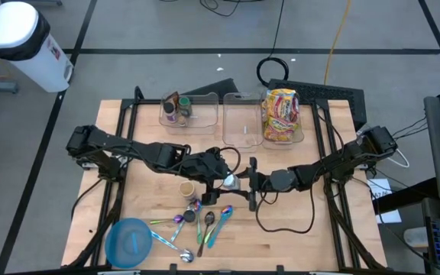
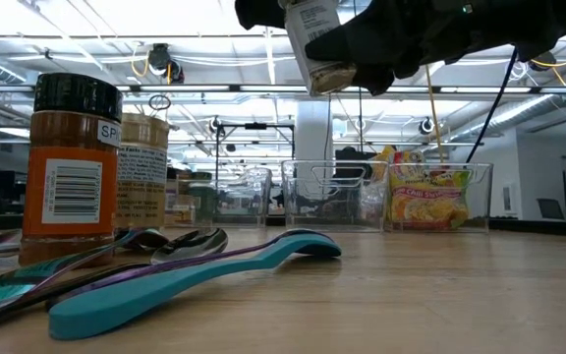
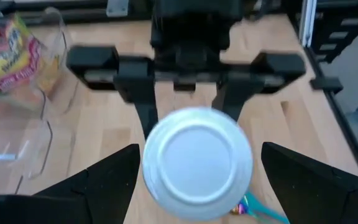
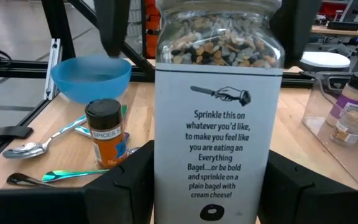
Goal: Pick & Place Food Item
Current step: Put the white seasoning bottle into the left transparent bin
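- Three bins stand in a row along the table's (image 1: 296,244) far edge: the left bin (image 1: 180,111) holds jars, the right bin (image 1: 283,116) holds snack packets (image 1: 281,113), and the middle bin (image 1: 241,116) stands between them.
- The spice jar (image 1: 186,189) stands near the table's middle.
- The spoons (image 1: 205,223) lie just nearer than it.
- The bowl (image 1: 131,243) sits at the near left corner.
- The seasoning jar (image 1: 228,181) hangs above mid-table, between the left gripper (image 1: 218,176) and the right gripper (image 1: 250,183).

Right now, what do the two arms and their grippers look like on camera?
Both arms are dark, jointed, matte black links with black cables looping alongside. The left gripper and right gripper each end in a wide black crossbar carrying two flat, wedge-shaped dark fingers. No markings are visible on them.
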Action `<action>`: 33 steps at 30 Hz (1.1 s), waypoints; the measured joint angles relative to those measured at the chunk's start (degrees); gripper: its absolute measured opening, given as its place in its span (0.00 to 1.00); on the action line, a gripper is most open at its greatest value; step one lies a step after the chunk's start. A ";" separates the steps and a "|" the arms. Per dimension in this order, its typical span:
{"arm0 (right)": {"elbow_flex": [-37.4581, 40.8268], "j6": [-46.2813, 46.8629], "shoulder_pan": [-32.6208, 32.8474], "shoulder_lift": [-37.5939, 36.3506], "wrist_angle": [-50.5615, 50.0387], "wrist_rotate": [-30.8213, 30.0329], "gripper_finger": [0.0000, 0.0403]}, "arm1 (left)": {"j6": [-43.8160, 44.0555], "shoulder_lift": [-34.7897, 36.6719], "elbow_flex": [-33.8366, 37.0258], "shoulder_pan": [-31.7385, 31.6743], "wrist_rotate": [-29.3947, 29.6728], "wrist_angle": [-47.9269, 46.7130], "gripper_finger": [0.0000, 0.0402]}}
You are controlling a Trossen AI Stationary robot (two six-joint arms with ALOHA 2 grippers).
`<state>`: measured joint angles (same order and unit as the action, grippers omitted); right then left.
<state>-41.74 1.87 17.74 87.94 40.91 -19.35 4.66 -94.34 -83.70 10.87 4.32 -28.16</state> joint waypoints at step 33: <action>0.07 -0.68 0.04 -5.21 -7.07 0.30 0.83 | 7.12 16.87 -0.07 -15.85 20.62 -18.96 0.52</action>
<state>-41.67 1.18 17.78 82.73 33.84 -19.06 11.78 -77.47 -83.77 -4.98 24.94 -47.12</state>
